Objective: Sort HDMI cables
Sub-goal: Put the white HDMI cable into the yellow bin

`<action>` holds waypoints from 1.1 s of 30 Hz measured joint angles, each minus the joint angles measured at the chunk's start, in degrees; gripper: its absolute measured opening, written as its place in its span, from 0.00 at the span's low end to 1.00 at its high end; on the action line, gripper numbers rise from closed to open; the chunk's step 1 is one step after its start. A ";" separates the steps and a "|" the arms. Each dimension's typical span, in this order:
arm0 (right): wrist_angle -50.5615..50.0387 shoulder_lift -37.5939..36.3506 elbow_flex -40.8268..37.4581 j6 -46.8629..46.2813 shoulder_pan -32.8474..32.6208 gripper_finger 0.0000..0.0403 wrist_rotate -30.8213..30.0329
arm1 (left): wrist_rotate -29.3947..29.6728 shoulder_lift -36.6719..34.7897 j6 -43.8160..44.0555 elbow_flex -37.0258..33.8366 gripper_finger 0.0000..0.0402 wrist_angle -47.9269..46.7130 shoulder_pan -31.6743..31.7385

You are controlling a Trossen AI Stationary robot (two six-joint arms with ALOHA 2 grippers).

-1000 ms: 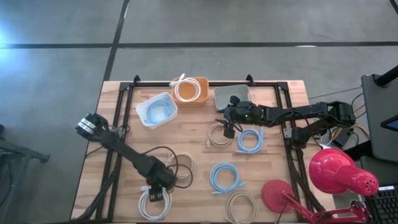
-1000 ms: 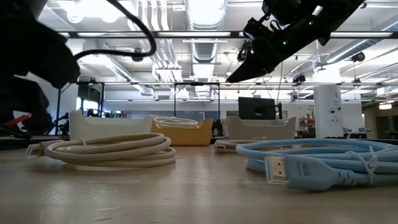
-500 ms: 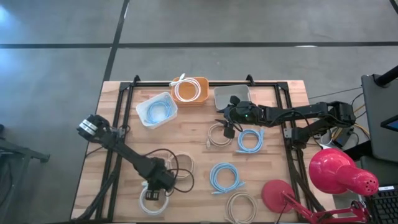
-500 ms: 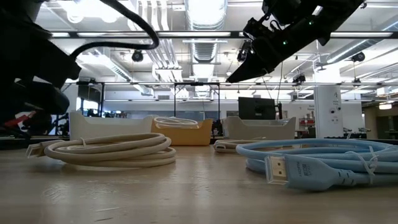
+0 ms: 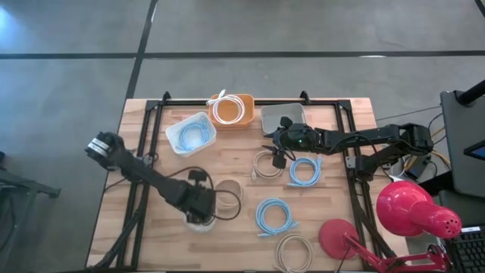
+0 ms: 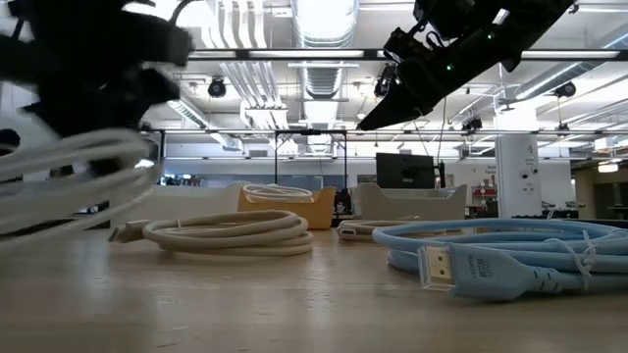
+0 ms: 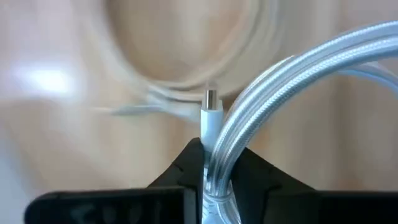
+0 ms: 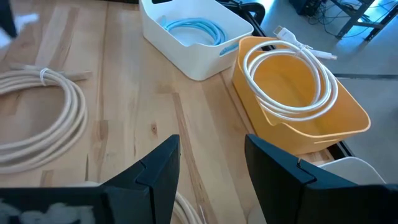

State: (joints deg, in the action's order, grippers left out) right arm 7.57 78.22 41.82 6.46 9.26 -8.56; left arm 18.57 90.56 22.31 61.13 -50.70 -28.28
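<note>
Three blue cables, three tan and two white are counted. A white cable (image 7: 273,93), earlier flat at seven o'clock, is pinched and lifted by the left gripper (image 7: 208,186); the right gripper (image 8: 208,168) is spread.

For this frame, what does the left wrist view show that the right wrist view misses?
Only the left wrist view: the left gripper clamped on a white coiled cable, its plug end sticking up. Only the right wrist view: the open right gripper, a white bin holding a light blue cable, and an orange bin holding another white coil. Both: the wooden tabletop with a beige coiled cable.
</note>
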 joint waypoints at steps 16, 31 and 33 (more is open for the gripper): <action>-0.06 0.00 0.00 0.17 0.01 0.44 0.00 | 36.84 -3.45 -27.95 14.16 0.14 3.53 22.22; -0.07 0.00 -0.18 0.17 0.00 0.44 0.00 | 21.19 1.77 -35.99 8.78 0.15 38.91 53.52; -0.09 0.00 -0.26 0.15 0.02 0.44 0.00 | 21.04 3.60 -35.61 7.78 0.15 39.04 55.18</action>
State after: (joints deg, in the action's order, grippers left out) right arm 7.48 78.22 41.56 6.61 9.28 -8.56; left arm 39.61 94.17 -13.30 68.91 -11.66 26.89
